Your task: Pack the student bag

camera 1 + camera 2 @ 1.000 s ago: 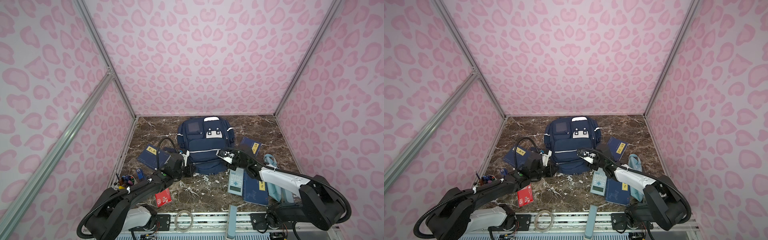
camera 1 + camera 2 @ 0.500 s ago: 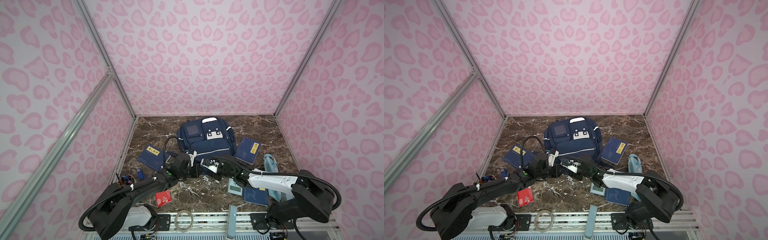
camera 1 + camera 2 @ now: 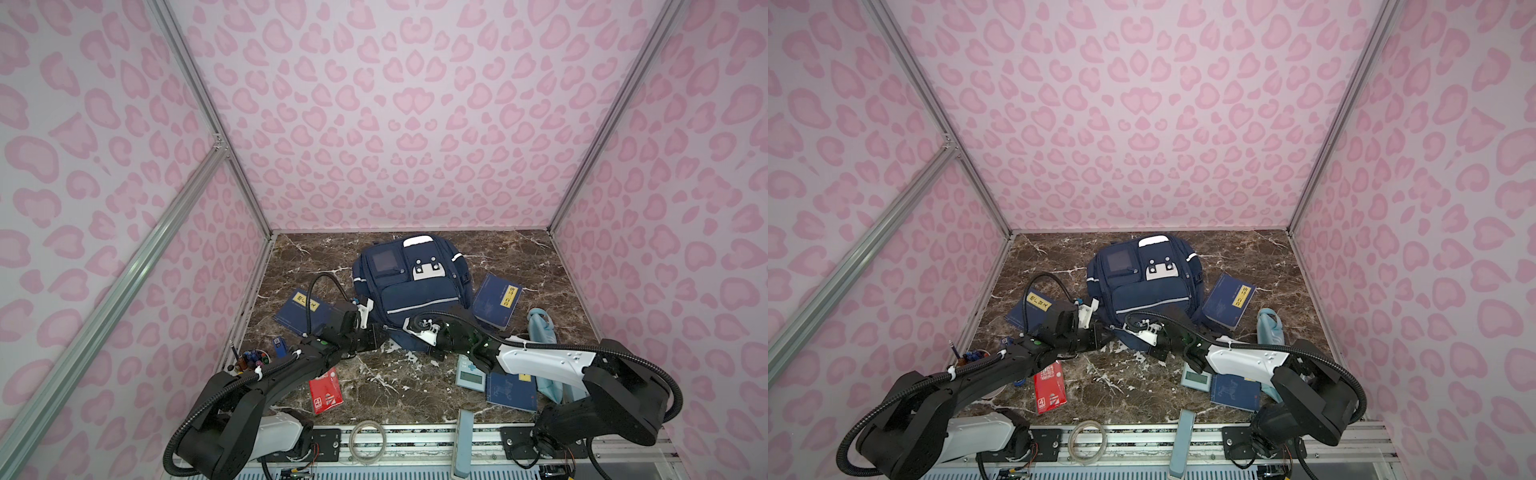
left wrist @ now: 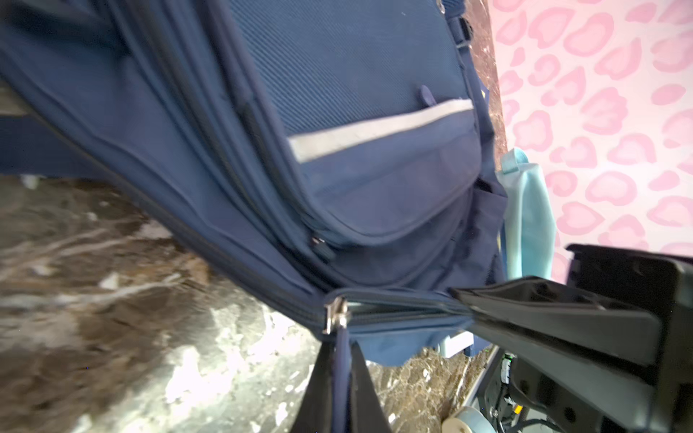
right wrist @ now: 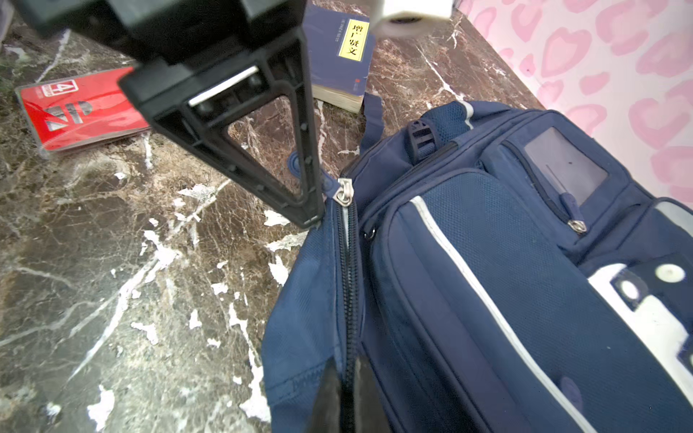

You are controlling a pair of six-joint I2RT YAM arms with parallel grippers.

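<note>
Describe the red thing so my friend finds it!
Find the navy backpack in the middle of the marble table. Come toward the front edge, beside the left arm: a flat packet lies there. It is red; the books around are dark blue.

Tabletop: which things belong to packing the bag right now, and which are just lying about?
In use: backpack; zip pull, pinched by the shut left gripper; right gripper, shut on the backpack's zip edge.
Lying about, perhaps for packing later: blue books, red booklet, small grey gadget, light blue pouch, pen cup.
</note>
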